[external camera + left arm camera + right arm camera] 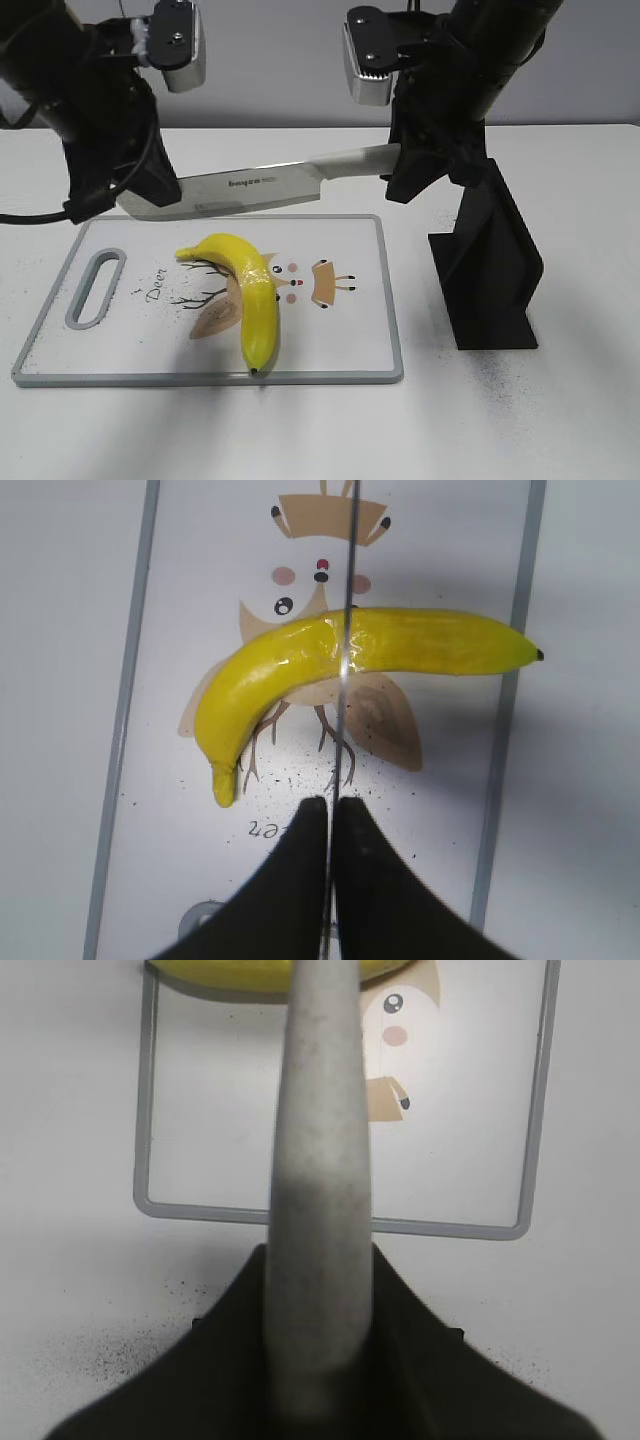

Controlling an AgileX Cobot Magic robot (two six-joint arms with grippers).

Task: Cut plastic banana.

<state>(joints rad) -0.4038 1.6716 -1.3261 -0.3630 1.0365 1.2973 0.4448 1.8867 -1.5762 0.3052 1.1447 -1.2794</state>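
Plastic, glossy and bright yellow, the plastic banana [250, 290] lies on its side across the middle of the cutting board [360, 300], over the printed deer cartoon [300, 285], its dark tip toward the board's near edge. It looks light, stiff and slick, so it may skid or roll under a blade; the seam band at mid-length, visible in the left wrist view, is probably where it is meant to part, and pressure belongs there rather than on the tapering ends. Above it hangs the knife [270, 185], its broad steel blade level and clear of the fruit. The right gripper [320, 1290] is clamped around the pale, faintly speckled, rounded handle. The left gripper [331, 825] has its dark fingers pressed together on the blade's far end, the thin edge running between them and lining up over the seam. The board is smooth white with a grey rim and a slot handle. A black angular knife stand [490, 260] sits on the white table [560, 420] to the right, though whether it touches the board is hard to judge from here.
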